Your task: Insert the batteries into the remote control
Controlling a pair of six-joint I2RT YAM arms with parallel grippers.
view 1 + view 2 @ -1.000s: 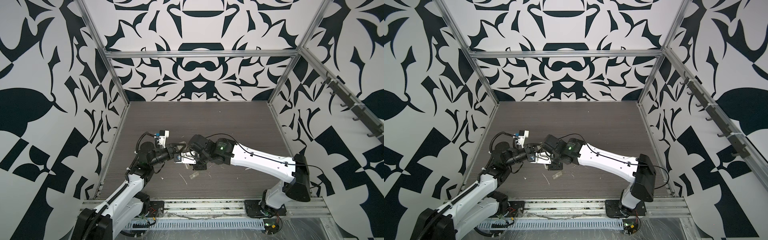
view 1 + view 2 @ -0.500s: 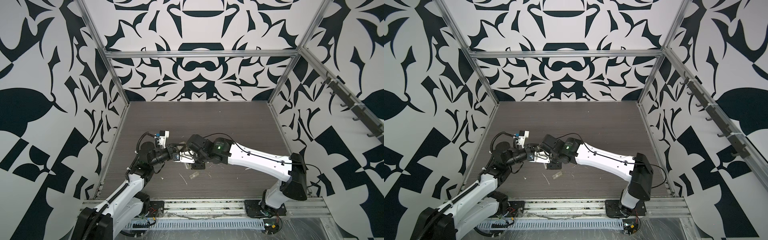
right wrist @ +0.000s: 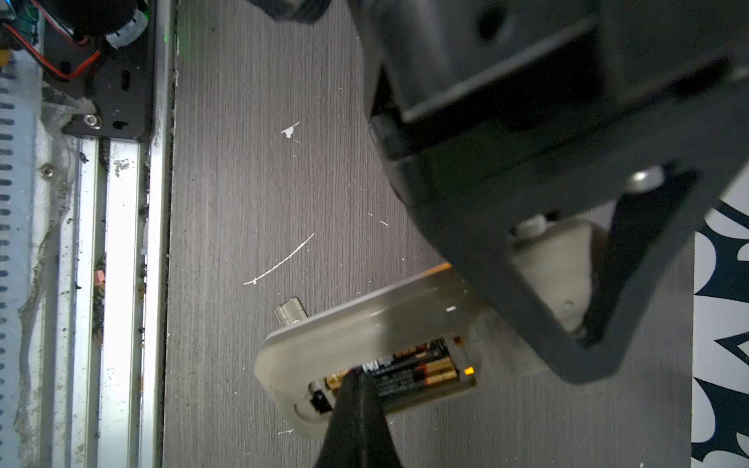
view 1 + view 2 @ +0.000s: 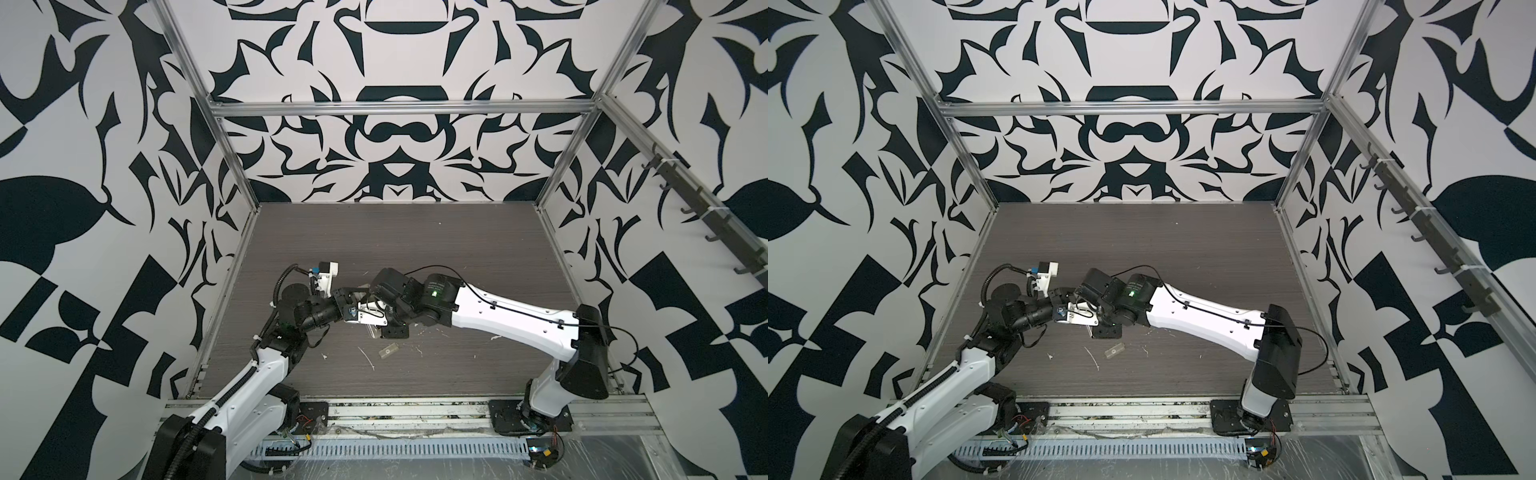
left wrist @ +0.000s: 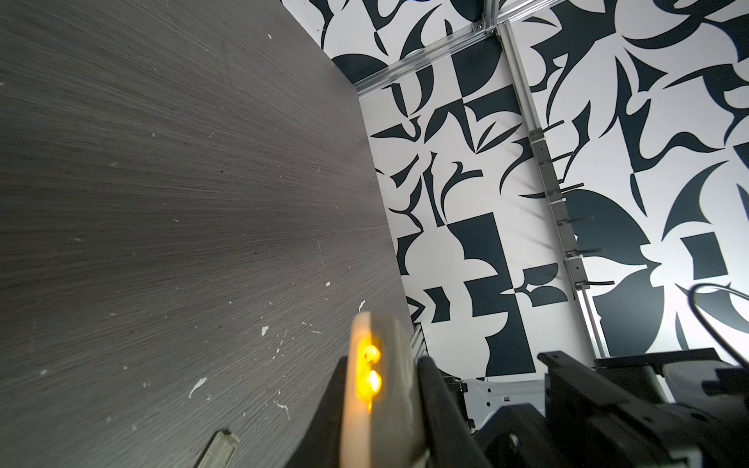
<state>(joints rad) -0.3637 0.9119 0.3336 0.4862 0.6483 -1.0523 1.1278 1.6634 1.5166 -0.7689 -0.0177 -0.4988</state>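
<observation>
Black-and-gold batteries (image 3: 413, 372) in whitish remote control (image 3: 364, 324)

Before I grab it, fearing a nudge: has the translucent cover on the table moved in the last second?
No. The translucent cover lies at the same spot beside the long white scratch.
</observation>
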